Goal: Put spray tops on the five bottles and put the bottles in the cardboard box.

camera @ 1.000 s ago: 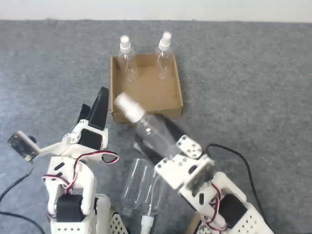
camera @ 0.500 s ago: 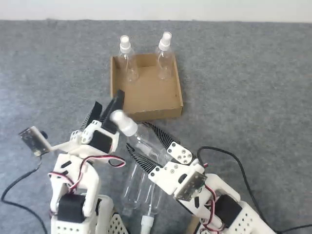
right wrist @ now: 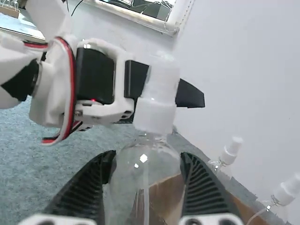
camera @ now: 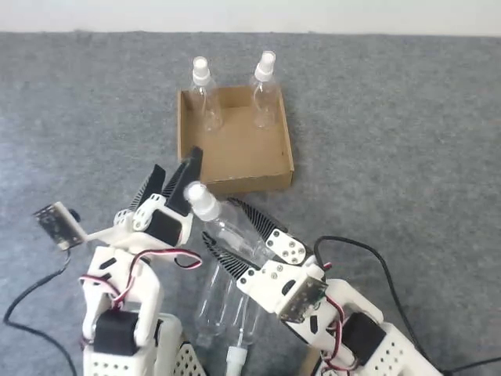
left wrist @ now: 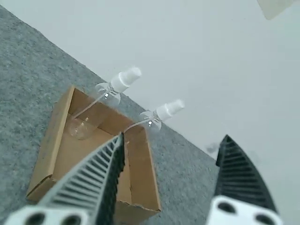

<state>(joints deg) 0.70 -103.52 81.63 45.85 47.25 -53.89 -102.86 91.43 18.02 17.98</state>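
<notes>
Bottle is gripped at its body by right tool, tilted, just in front of cardboard box, w/ neck toward box. Spray top is seated on neck. Left tool is spread wide at box front edge, just beside spray top; contact can't be determined. 2 capped bottles are stood inside box at far wall.

No text, label or number can be read anywhere

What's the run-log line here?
right gripper: shut on clear plastic bottle with white spray top | left gripper: open beside top | brown cardboard box: two capped bottles
</notes>
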